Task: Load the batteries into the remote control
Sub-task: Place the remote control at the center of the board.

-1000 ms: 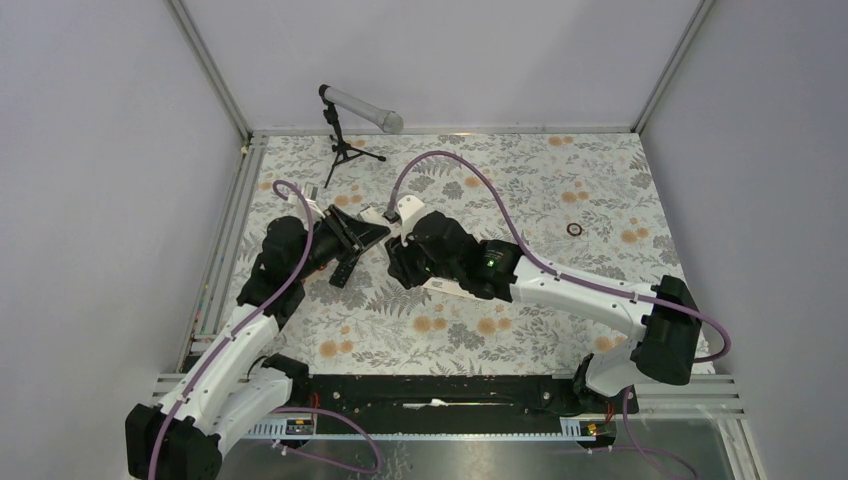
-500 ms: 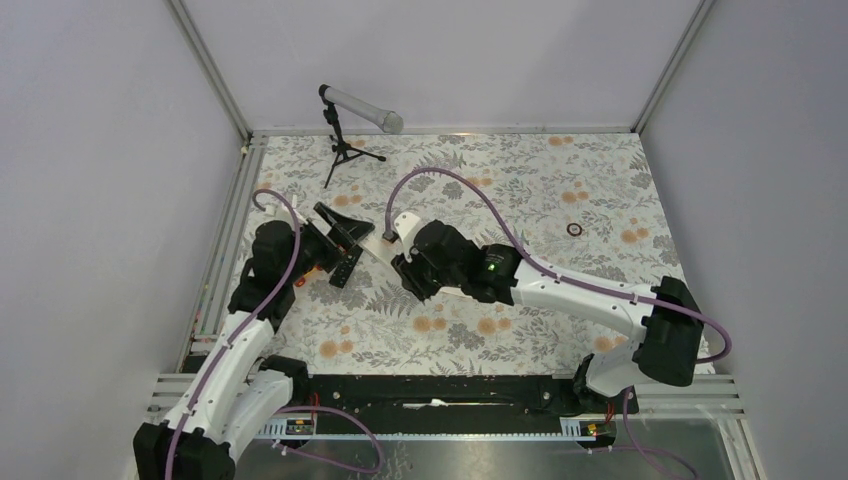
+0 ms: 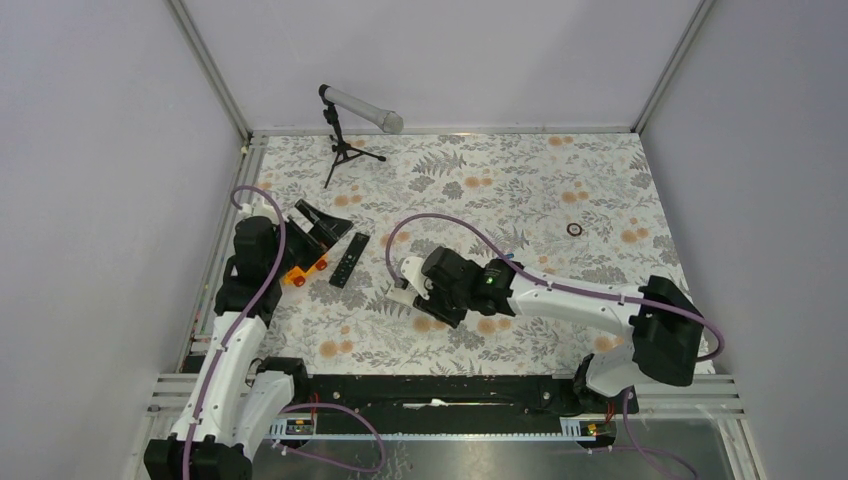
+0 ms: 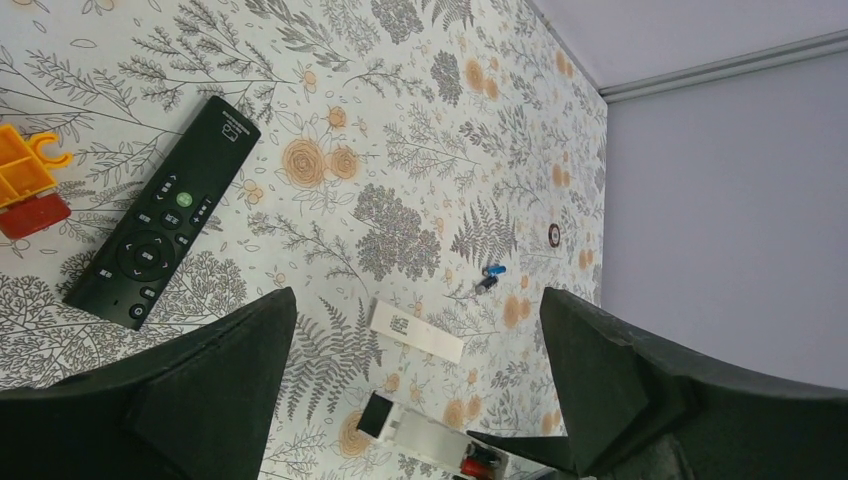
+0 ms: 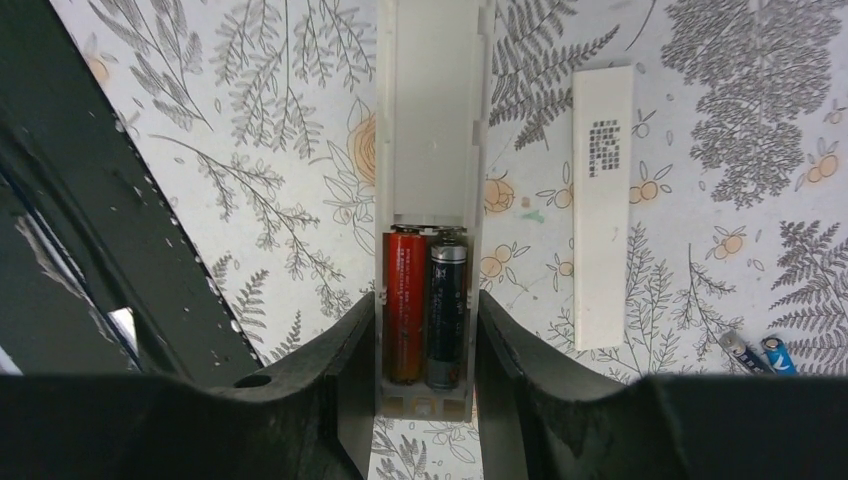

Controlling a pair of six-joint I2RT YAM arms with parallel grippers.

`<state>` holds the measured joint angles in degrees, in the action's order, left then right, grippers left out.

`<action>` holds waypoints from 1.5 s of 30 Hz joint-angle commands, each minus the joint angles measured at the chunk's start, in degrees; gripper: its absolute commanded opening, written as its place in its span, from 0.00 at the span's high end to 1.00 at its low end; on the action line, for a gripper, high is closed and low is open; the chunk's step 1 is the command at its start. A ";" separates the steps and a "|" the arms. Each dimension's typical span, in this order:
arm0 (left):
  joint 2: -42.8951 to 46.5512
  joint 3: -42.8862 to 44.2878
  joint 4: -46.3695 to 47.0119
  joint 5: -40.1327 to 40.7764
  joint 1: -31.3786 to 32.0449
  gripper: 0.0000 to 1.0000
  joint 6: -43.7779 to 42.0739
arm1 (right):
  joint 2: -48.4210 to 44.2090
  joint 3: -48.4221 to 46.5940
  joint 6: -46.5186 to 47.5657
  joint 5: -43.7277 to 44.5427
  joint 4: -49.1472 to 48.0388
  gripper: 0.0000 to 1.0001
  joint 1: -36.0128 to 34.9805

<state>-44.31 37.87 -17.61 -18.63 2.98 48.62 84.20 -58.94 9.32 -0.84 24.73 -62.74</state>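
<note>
The right pincer (image 5: 428,335) is clamped on the white remote (image 5: 432,120), one finger pressed against each long side near its end. The remote runs straight out ahead of the fingers, above the flowered table (image 3: 600,190), with its back turned up to the wrist camera. Its battery bay is uncovered and sits right between the fingers. Two cells lie side by side in it: a red battery (image 5: 404,300) on the left and a dark battery (image 5: 447,310) on the right, touching each other. The white cover (image 5: 603,200) lies flat on the table to the right of this pincer, roughly parallel to the remote and apart from it. Further right, near the frame edge, lie two loose batteries (image 5: 758,351), a blue one and a greyer one, close together. The left pincer (image 4: 415,300) stands wide apart with nothing between its fingers, raised over the table. Ahead of it and to its left lies a black remote (image 4: 165,255), buttons up. An orange toy car (image 4: 25,185) lies further left, near that remote but not touching it. Far ahead of the left pincer a small dark ring (image 4: 554,235) lies on the cloth. A microphone (image 3: 360,108) on a small tripod stands at the far edge of the table, well beyond both pincers.
</note>
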 commanded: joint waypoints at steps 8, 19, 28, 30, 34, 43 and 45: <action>-0.47 -0.35 2.42 -5.21 -0.68 0.01 -1.05 | 10.12 -1.55 6.24 -2.97 5.64 0.75 -0.29; -1.08 -1.33 3.49 -6.48 -0.96 0.01 -1.07 | 16.68 -1.74 8.85 -1.01 11.89 0.67 -0.29; -1.13 -3.44 5.57 -9.09 -0.96 0.01 -1.08 | 14.40 -5.63 5.20 -4.56 14.27 0.29 -0.29; -1.04 -4.21 5.96 -9.57 -0.96 0.01 -1.07 | 11.86 -5.55 3.80 -4.96 12.71 0.24 -0.22; -1.64 -5.95 7.22 -10.24 -0.82 0.01 -1.27 | 5.37 -4.30 -2.32 -5.34 6.72 0.15 2.22; -8.34 -9.45 14.77 -6.92 8.29 0.04 1.15 | -9.33 6.41 -37.32 3.56 -3.21 0.20 17.76; -10.86 -9.20 16.53 -5.58 10.59 0.07 1.21 | -11.30 9.23 -44.31 5.87 -3.07 0.21 18.48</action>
<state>-52.12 28.58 -8.84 -26.52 9.89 49.15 75.50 -54.59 -16.12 -1.41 22.11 -45.12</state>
